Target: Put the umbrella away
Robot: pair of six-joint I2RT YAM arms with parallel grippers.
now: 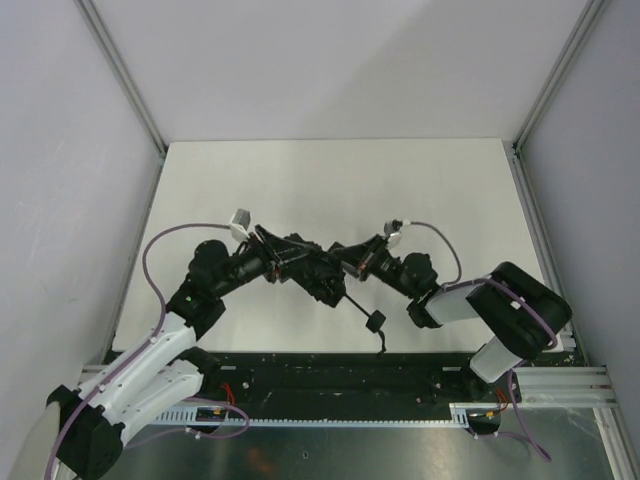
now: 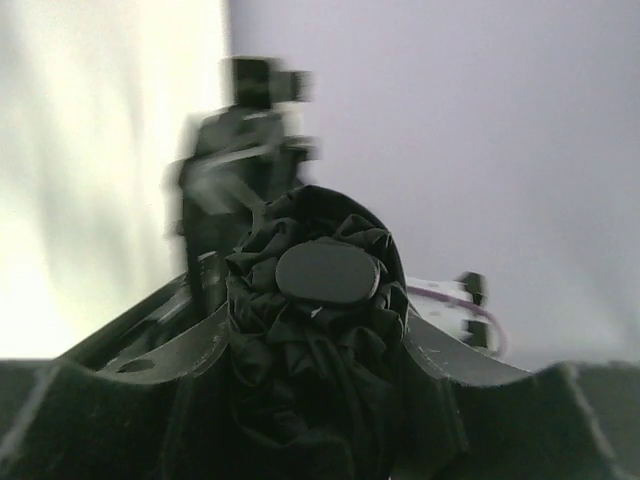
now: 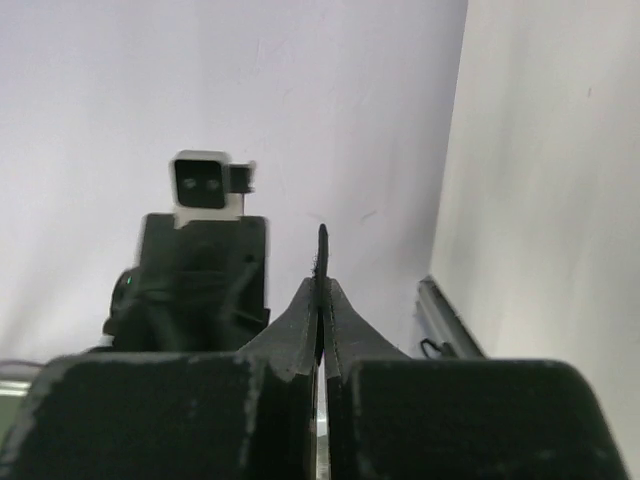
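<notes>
The black folded umbrella (image 1: 318, 272) hangs over the middle of the white table (image 1: 330, 180), held between my two arms. Its handle and wrist loop (image 1: 375, 322) dangle toward the near edge. My left gripper (image 1: 283, 262) is shut on the bunched canopy. In the left wrist view the crumpled fabric (image 2: 320, 350) and its round end cap (image 2: 328, 272) fill the space between the fingers (image 2: 200, 345). My right gripper (image 3: 322, 290) is shut on a thin black strap (image 3: 322, 248) of the umbrella, seen edge-on and sticking up past the fingertips. From above, the right gripper (image 1: 350, 258) meets the umbrella from the right.
Grey walls and aluminium frame posts (image 1: 125, 80) enclose the table on three sides. A black base rail (image 1: 330, 375) runs along the near edge. The left arm's wrist with its white camera (image 3: 205, 185) sits close in front of the right gripper.
</notes>
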